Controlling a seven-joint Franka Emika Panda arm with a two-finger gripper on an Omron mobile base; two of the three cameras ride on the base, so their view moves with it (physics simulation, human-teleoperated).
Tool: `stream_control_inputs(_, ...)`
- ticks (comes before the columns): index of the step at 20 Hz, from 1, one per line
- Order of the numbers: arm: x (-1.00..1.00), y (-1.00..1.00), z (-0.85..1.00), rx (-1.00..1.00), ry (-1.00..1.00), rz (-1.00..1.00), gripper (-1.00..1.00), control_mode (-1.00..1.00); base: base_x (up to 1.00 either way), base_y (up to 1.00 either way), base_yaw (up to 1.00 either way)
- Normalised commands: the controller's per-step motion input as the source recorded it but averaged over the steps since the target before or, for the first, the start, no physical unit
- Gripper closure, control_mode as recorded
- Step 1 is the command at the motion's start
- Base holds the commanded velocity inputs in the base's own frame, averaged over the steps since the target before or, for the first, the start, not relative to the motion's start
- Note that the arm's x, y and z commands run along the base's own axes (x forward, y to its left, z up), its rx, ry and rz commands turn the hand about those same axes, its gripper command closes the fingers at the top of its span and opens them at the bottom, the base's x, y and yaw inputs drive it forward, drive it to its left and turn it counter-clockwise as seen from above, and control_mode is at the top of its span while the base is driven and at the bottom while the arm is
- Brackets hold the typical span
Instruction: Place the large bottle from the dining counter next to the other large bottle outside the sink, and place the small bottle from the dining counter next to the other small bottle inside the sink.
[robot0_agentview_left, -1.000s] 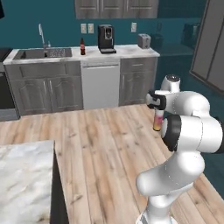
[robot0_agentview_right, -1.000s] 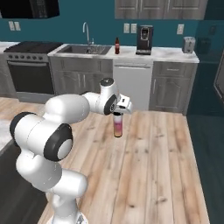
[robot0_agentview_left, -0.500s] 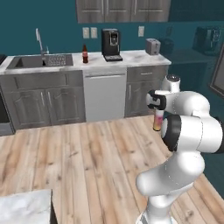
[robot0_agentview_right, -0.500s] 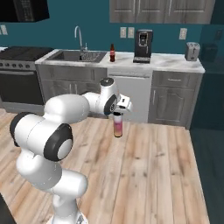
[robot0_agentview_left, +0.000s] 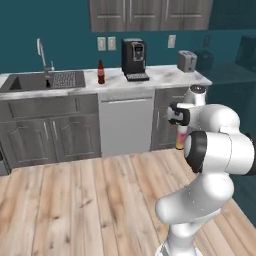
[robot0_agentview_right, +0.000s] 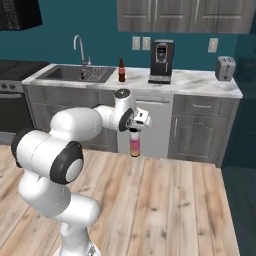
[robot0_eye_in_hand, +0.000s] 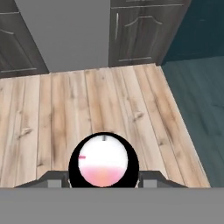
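Right base view, bottle (robot0_agentview_right: 134, 143) hanging upright, clamped in gripper (robot0_agentview_right: 135, 131)

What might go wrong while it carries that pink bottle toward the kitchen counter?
The claw grips the pink bottle only at its top, so the hanging body could swing or slip out over the wood floor. At the counter, the brown bottle stands close to the sink and could get knocked over.
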Motion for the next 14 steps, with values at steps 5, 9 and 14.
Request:
stream_control_inputs(5, 0.0, 0.0, 0.0, 0.0, 0.0, 0.0, 1.0, 1.0, 0.91, 0.3, 0.0)
stream_control_inputs(9, 0.0, 0.0, 0.0, 0.0, 0.0, 0.0, 1.0, 1.0, 0.85, 0.4, 0.0)
stream_control_inputs(14, 0.0, 0.0, 0.0, 0.0, 0.0, 0.0, 1.0, 1.0, 0.84, 0.46, 0.0)
